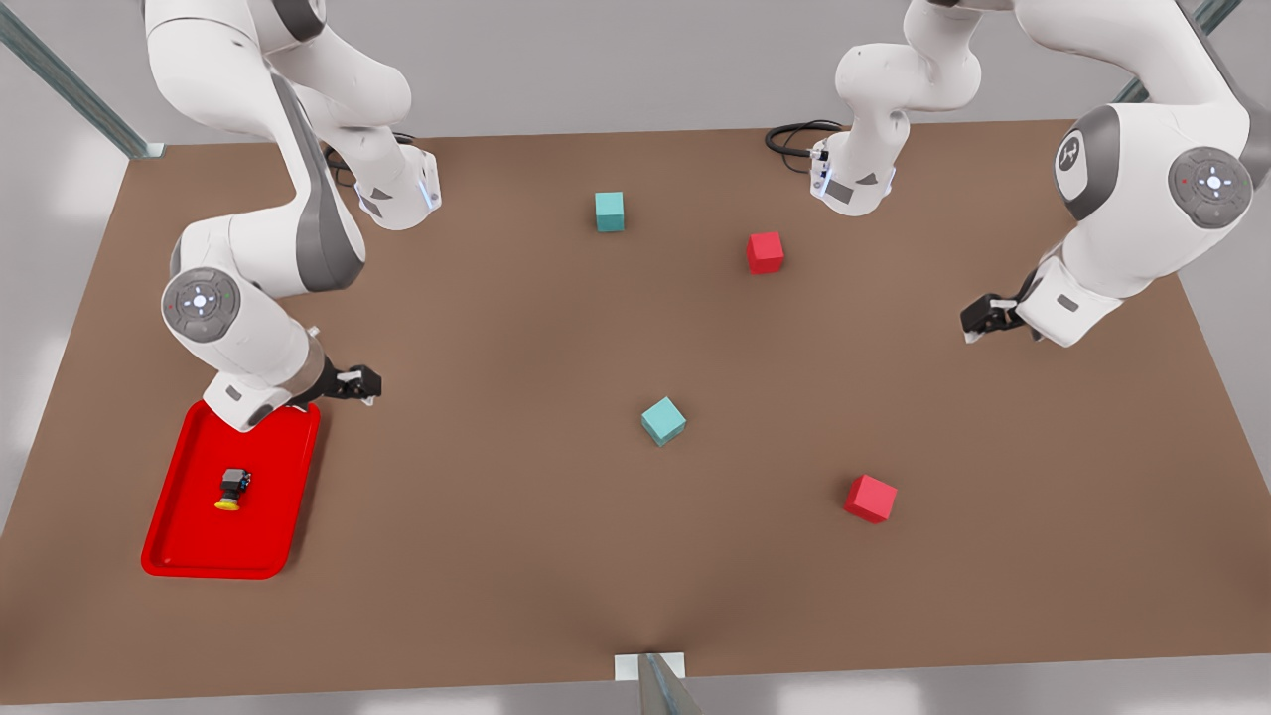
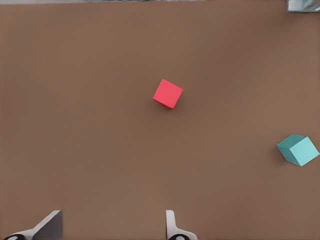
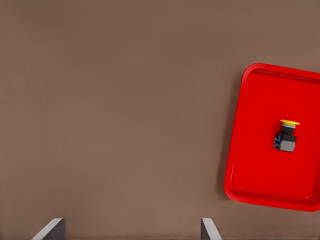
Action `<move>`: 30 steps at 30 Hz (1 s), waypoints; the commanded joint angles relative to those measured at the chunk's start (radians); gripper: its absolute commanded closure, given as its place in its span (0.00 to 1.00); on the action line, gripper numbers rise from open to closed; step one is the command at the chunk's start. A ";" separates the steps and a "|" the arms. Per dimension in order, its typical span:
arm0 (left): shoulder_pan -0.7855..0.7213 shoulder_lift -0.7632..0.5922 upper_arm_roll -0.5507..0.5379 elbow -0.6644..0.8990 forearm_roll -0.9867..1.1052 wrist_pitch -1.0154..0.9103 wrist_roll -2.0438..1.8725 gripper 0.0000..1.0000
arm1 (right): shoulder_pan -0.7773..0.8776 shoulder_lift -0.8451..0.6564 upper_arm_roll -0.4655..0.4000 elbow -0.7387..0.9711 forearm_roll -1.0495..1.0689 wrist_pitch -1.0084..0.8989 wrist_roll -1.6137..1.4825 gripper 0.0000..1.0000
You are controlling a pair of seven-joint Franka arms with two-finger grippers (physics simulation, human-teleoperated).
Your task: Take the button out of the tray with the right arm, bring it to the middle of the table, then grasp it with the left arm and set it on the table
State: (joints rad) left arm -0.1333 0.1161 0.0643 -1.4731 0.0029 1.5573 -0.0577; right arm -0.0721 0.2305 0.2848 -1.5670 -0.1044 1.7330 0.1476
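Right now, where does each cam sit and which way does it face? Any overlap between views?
Front view: high, off the arms, looking down on the table; both white arms show.
Left wrist view: on the arm at the front view's right, facing down at a red cube and teal cube; its open fingers show.
Right wrist view: above the table beside the tray, facing down; button inside; fingers open.
Shared: front and right wrist both see tray and button.

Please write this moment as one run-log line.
stage: pre-grasp | tiny black push-button with yellow cap: lying in shallow bright red plastic tray | right claw: open, beside tray | left claw: open, waiting
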 commanded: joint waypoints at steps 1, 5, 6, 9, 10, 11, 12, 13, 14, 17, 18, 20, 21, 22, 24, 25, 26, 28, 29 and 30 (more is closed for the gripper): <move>0.000 -0.001 0.000 0.000 0.003 0.032 -0.002 0.00 | 0.003 0.001 0.001 0.002 0.003 -0.007 0.119 0.00; 0.001 -0.001 -0.006 0.000 0.002 0.032 -0.004 0.00 | -0.003 0.018 -0.004 0.013 -0.006 -0.032 0.132 0.00; 0.001 -0.001 -0.008 0.000 0.002 0.032 -0.004 0.00 | -0.008 0.059 -0.007 0.022 -0.012 -0.036 0.138 0.00; 0.003 -0.001 -0.006 0.000 0.002 0.032 -0.004 0.00 | -0.164 0.150 -0.009 0.013 -0.024 -0.038 0.103 0.00; 0.001 -0.001 -0.006 0.000 0.002 0.032 -0.004 0.00 | -0.207 0.174 -0.009 -0.024 -0.126 -0.023 0.089 0.00; 0.003 0.001 -0.006 0.000 0.002 0.032 -0.004 0.00 | -0.247 0.173 -0.007 -0.057 -0.130 0.006 0.058 0.00; 0.003 0.001 -0.008 0.000 0.002 0.032 -0.004 0.00 | -0.322 0.173 -0.007 -0.126 -0.132 0.131 -0.043 0.00; 0.004 0.002 -0.006 0.000 0.002 0.032 -0.004 0.00 | -0.383 0.182 -0.007 -0.177 -0.132 0.264 -0.106 0.00; 0.004 0.002 -0.008 0.000 0.002 0.033 -0.002 0.00 | -0.417 0.214 -0.007 -0.192 -0.156 0.370 -0.126 0.00; 0.004 0.004 -0.006 0.000 0.002 0.035 -0.002 0.00 | -0.466 0.340 -0.007 -0.134 -0.162 0.481 -0.168 0.00; 0.004 0.004 -0.006 0.000 0.003 0.035 -0.004 0.00 | -0.457 0.407 -0.007 -0.067 -0.162 0.481 -0.178 0.00; 0.006 0.004 -0.006 0.000 0.002 0.035 -0.002 0.00 | -0.440 0.460 -0.007 -0.005 -0.173 0.487 -0.224 0.00; 0.004 0.004 -0.006 0.000 0.002 0.035 -0.002 0.00 | -0.439 0.497 -0.007 0.019 -0.176 0.534 -0.304 0.00; 0.004 0.004 -0.006 0.000 0.002 0.035 -0.002 0.00 | -0.448 0.512 -0.007 0.019 -0.173 0.609 -0.404 0.00; 0.006 0.007 -0.008 0.000 0.002 0.035 -0.004 0.00 | -0.456 0.524 -0.009 0.022 -0.173 0.611 -0.534 0.00; 0.006 0.010 -0.008 0.000 0.002 0.037 -0.004 0.00 | -0.459 0.524 -0.009 0.022 -0.173 0.611 -0.537 0.00; 0.006 0.011 -0.006 0.000 0.002 0.037 -0.004 0.00 | -0.460 0.524 -0.022 0.022 -0.173 0.611 -0.539 0.00; 0.006 0.011 -0.006 0.000 0.002 0.037 -0.004 0.00 | -0.466 0.524 -0.029 0.022 -0.173 0.611 -0.542 0.00; 0.006 0.016 -0.008 0.000 0.002 0.037 -0.004 0.00 | -0.479 0.526 -0.029 0.022 -0.175 0.611 -0.546 0.00; 0.006 0.017 -0.008 0.000 0.002 0.037 -0.004 0.00 | -0.479 0.533 -0.029 0.022 -0.175 0.612 -0.549 0.00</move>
State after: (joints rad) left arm -0.1270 0.1326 0.0575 -1.4731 0.0040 1.5933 -0.0600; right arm -0.5478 0.7637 0.2564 -1.5451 -0.2792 2.2940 -0.0913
